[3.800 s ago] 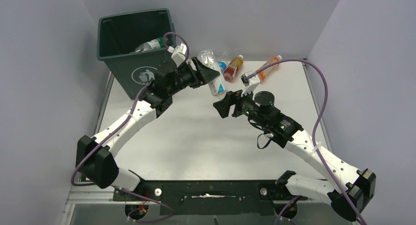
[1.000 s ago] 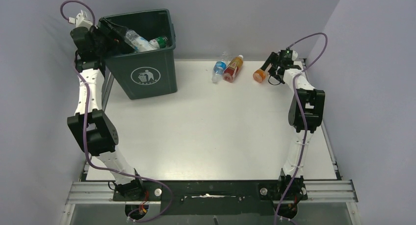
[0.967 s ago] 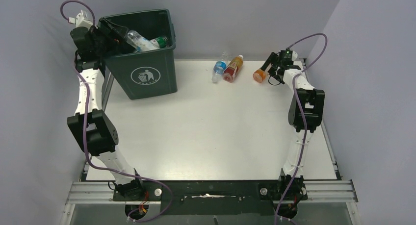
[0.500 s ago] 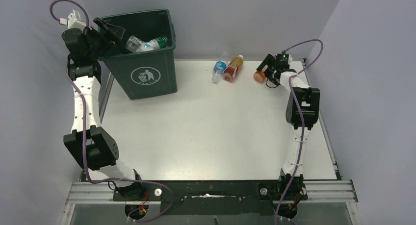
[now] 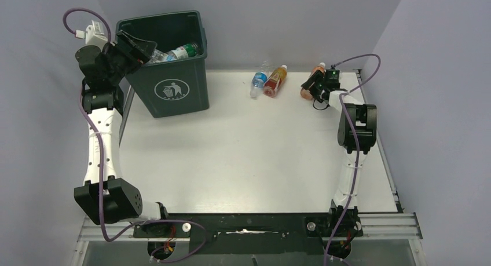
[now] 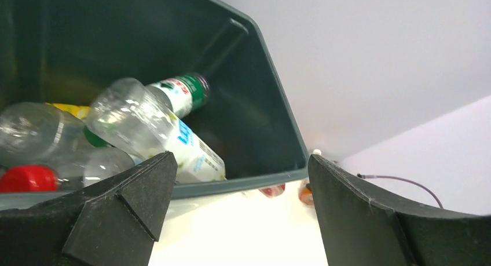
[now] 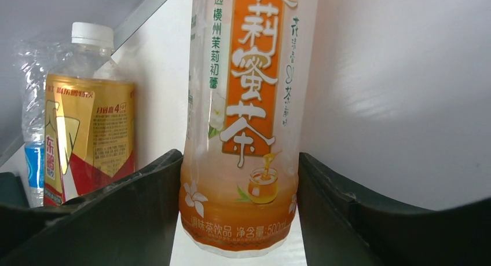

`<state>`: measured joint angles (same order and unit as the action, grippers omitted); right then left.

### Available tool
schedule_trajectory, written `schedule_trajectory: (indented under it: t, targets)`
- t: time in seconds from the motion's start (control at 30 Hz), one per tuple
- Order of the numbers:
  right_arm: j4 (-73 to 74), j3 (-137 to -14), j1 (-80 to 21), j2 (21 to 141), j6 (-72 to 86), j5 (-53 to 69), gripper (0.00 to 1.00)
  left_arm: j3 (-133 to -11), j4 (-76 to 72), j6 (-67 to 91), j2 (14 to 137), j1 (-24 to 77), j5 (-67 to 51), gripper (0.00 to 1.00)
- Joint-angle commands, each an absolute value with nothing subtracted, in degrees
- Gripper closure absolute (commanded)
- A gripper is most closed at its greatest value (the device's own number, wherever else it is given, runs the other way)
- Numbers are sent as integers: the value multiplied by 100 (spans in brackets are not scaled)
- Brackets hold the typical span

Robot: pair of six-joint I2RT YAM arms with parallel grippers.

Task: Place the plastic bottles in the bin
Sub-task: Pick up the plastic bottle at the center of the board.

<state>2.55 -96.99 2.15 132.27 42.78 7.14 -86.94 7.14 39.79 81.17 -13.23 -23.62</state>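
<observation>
Let go since a second ago: a clear bottle (image 6: 145, 124), now lying with others inside the bin (image 5: 173, 80) at the far left corner of the table (image 5: 243, 156). Left gripper (image 6: 240, 185) spread wide, empty, above the rim. Left at the far edge: a blue-labelled bottle (image 5: 257, 83) touching a red-and-yellow bottle (image 5: 275, 80). Clamped low on the orange tea bottle (image 7: 249, 104) near the far right corner: right gripper (image 7: 237, 179). Judged light, thin-walled, slick, easily dented; better gripped mid-body. Cap cut off in wrist view; fill unreadable behind label.
</observation>
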Motion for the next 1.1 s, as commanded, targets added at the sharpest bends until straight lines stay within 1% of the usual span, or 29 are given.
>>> schedule_trajectory:
  t: [0.0,0.27,0.5,0.77,1.07]
  targets:
    - [85,-9057,99,12694,4221,802,47,-8570,704,3917,7742,-1018,-2496,15]
    - [-26,-7724,-136,11484,3826,638,49,-8316,962,3610,7671,30,-2367,15]
    - [79,-6872,-514,10393,3575,598,51,-7917,848,3676,7560,531,-2285,15]
    - [432,-6486,-1030,9286,3379,546,52,-7772,890,3715,7515,1076,-2279,15]
    - [824,-6198,-1690,8023,3192,589,52,-7376,541,4042,7454,1472,-2553,15]
